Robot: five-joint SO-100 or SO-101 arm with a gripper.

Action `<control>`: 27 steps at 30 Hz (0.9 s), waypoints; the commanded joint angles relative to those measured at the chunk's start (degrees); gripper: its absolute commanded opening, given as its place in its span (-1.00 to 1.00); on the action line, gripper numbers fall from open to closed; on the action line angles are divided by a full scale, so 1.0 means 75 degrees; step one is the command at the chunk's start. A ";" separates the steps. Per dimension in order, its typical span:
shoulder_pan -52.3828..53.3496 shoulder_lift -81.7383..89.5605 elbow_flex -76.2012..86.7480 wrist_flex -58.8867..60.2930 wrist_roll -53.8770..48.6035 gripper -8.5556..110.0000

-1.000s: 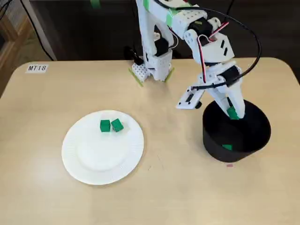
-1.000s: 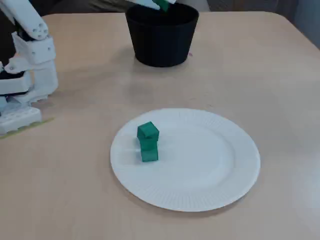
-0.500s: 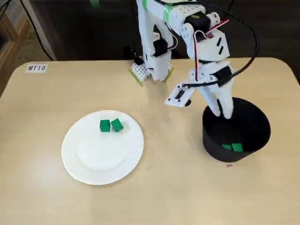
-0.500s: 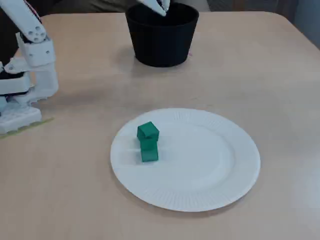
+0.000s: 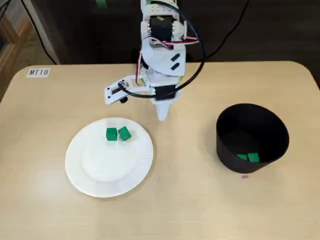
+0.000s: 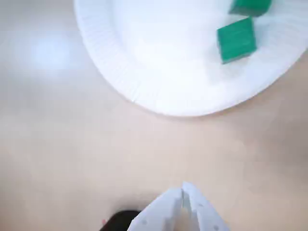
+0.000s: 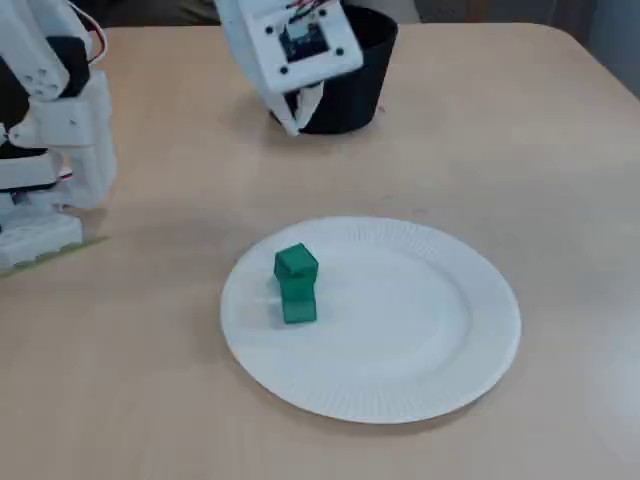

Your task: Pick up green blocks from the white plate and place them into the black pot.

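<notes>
Moved: we are swinging the tool [image 5: 162, 115] leftward off the black pot [image 5: 223, 152], out over the bare surface [image 5: 190, 200].
Plate: the white plate [image 5: 107, 170] is carrying two green blocks [image 5: 111, 134], just beside each other near its far rim.
Tool: we are holding it closed and empty; we are judging it should open wide, then straddle only the nearer block.
Pot: two more blocks are lying inside.

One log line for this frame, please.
claw: shut, empty, above table between white plate and black pot | plate blocks: two green, side by side | pot blocks: two green, inside
</notes>
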 commanded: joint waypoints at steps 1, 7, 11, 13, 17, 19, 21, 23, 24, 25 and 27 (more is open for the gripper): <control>0.0879 -0.0117 -0.0422 0.0328 -0.0293 -0.90; 0.2121 -0.0363 -0.0445 0.0469 -0.1441 -0.90; 0.2438 -0.0820 -0.0645 0.0469 -0.1992 -0.90; 0.2461 -0.1137 -0.0879 0.0480 -0.2227 -0.90; 0.2637 -0.1816 -0.1359 0.0668 -0.2379 -0.90; 0.2766 -0.2027 -0.1395 0.0656 -0.2355 -0.90; 0.2941 -0.2191 -0.1395 0.0598 -0.2309 -0.90; 0.3211 -0.2309 -0.1430 0.0574 -0.2273 -0.85; 0.3363 -0.2332 -0.1430 0.0574 -0.2332 -0.77; 0.3527 -0.2332 -0.1430 0.0574 -0.2402 -0.71; 0.3832 -0.2344 -0.1430 0.0551 -0.2496 -0.58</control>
